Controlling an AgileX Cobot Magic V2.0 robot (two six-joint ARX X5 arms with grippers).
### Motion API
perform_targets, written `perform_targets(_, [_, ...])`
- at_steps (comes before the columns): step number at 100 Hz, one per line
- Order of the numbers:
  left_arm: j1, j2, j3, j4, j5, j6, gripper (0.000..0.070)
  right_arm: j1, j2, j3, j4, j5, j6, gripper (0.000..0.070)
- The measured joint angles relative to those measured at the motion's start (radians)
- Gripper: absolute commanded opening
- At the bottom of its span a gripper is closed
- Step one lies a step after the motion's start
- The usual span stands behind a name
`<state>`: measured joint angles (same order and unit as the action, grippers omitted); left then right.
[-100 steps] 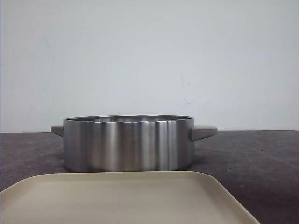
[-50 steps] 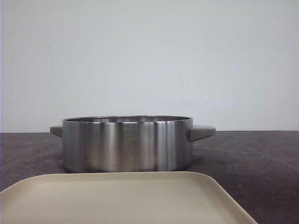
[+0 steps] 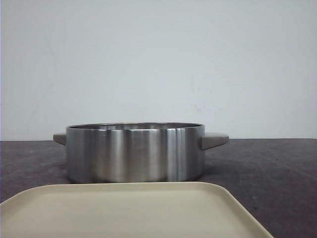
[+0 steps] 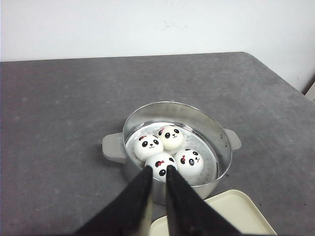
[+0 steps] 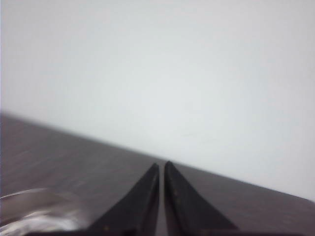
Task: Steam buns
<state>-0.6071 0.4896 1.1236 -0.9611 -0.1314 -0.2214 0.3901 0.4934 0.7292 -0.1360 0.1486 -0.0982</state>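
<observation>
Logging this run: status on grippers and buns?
Left gripper shut, empty, above steamer pot. Right gripper shut, empty. Four panda buns inside pot. Nothing blocking.

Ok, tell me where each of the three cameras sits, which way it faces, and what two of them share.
Front view: low at table height, facing forward at the side of the steel pot over the beige tray; no part of the robot shows.
Left wrist view: above the table, looking down into the pot at the four buns; the left gripper shows, its jaws nearly closed and empty.
Right wrist view: near the table, facing the wall; the right gripper shows, jaws shut on nothing.
Shared: front and left wrist views both show the pot and tray.
</observation>
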Motion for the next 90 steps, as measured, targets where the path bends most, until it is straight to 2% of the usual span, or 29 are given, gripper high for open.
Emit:
perform_targets(17, [0.000,0.000,0.000,0.000,0.000,0.000,0.0000,-0.171,-0.204,-0.262,0.036,-0.013,0.027,0.0011])
perform_targets(40, [0.000,0.000,0.000,0.000,0.000,0.000,0.0000,-0.306,-0.399,-0.537,0.027,-0.039,0.085,0.0011])
perform_targets(59, [0.000,0.000,0.000,0.000,0.000,0.000,0.0000,-0.351,-0.489,-0.645,0.027,-0.074,0.117,0.0010])
perform_targets(82, [0.000,0.000,0.000,0.000,0.000,0.000,0.0000,-0.351,-0.490,-0.689,0.021,-0.078,0.143,0.0010])
perform_targets(90, [0.000,0.000,0.000,0.000,0.000,0.000,0.0000,-0.351,-0.490,-0.710,0.035,-0.102,0.156,0.0011])
